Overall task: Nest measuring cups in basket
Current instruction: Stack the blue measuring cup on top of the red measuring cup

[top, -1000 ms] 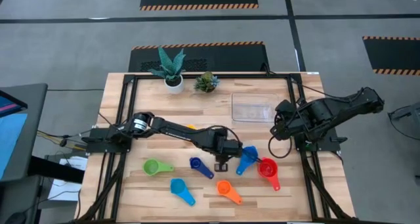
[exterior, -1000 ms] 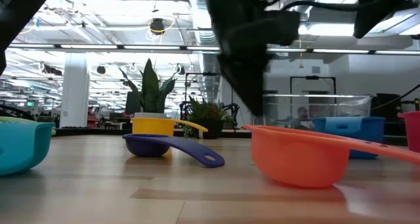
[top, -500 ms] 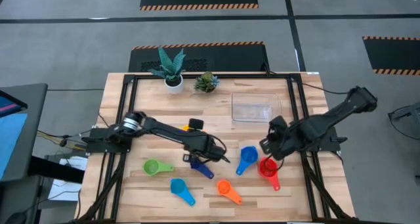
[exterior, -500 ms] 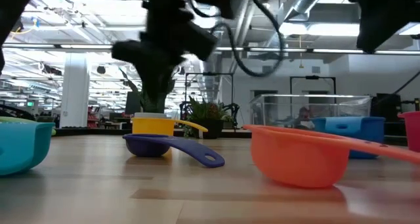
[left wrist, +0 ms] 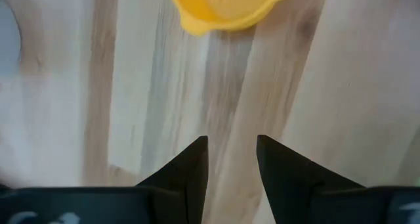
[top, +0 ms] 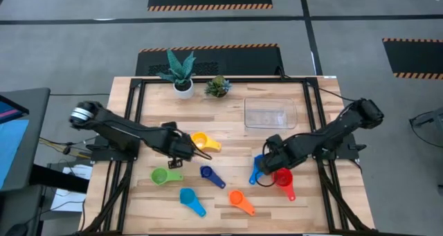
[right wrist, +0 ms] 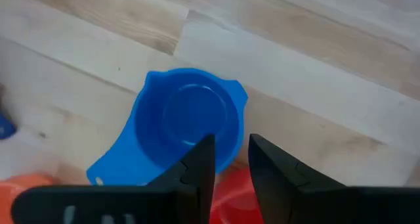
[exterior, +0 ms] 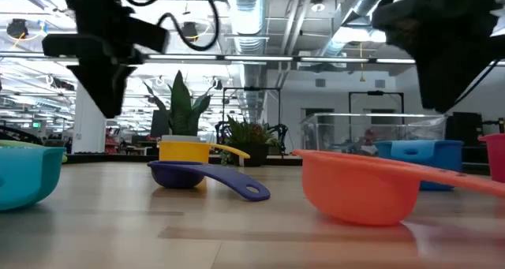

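Overhead, right gripper (top: 261, 168) above blue cup (right wrist: 187, 129).

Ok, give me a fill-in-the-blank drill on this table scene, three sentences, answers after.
1. The right gripper hovers over the ____ cup, jaws open.
2. The left gripper, open and empty, faces the ____ cup.
3. The clear basket holds ____ cups.

Missing words: blue; yellow; no

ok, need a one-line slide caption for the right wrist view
Right end effector, fingers open and empty, hovers above the blue measuring cup on the wooden table, red cup alongside.
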Motion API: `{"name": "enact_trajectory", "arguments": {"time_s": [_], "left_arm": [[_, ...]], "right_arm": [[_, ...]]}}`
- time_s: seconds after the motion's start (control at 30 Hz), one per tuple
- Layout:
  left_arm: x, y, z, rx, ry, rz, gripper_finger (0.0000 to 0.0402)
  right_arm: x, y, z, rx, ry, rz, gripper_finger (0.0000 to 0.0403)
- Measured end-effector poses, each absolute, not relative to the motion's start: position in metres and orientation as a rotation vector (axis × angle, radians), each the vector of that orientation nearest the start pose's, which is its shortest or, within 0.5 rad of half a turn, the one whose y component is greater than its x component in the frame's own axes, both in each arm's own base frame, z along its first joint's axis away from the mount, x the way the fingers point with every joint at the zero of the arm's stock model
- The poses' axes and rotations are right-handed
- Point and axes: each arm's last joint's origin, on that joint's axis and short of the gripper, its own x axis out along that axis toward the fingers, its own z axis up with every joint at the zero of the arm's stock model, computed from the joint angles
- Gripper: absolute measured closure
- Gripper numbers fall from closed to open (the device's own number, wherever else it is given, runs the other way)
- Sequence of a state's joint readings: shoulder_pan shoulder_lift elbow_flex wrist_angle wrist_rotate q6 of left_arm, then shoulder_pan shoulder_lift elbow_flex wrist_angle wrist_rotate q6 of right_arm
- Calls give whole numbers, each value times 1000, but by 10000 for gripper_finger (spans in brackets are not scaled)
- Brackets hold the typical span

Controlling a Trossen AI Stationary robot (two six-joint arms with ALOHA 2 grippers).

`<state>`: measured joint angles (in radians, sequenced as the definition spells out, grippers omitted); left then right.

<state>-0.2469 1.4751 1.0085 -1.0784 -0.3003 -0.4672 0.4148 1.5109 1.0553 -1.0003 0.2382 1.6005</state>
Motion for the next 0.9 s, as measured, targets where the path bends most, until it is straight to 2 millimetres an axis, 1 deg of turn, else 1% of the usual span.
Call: {"name": "enact_trajectory", "arguments": {"time_s": [0.1, 0.17, 0.3, 0.53, 0.7, 0.8, 0.9], "left_arm": [[228, -49, 221, -36, 1331, 387, 280], [223, -48, 225, -47, 1316, 391, 280], [222, -47, 230, -40, 1271, 405, 280], [227, -47, 229, -35, 1241, 397, 280], [228, -48, 228, -24, 1244, 393, 280], [229, -48, 228, -25, 1241, 393, 280], [228, -48, 228, -26, 1244, 392, 280]], "right_arm": [[245, 97, 215, 871, 1097, -930, 285], [246, 95, 214, 869, 1100, -940, 285], [246, 96, 214, 871, 1099, -935, 285], [246, 98, 214, 864, 1101, -920, 285], [251, 101, 202, 825, 1132, -939, 285], [256, 103, 190, 800, 1172, -950, 285], [258, 103, 185, 789, 1181, -963, 285]]}}
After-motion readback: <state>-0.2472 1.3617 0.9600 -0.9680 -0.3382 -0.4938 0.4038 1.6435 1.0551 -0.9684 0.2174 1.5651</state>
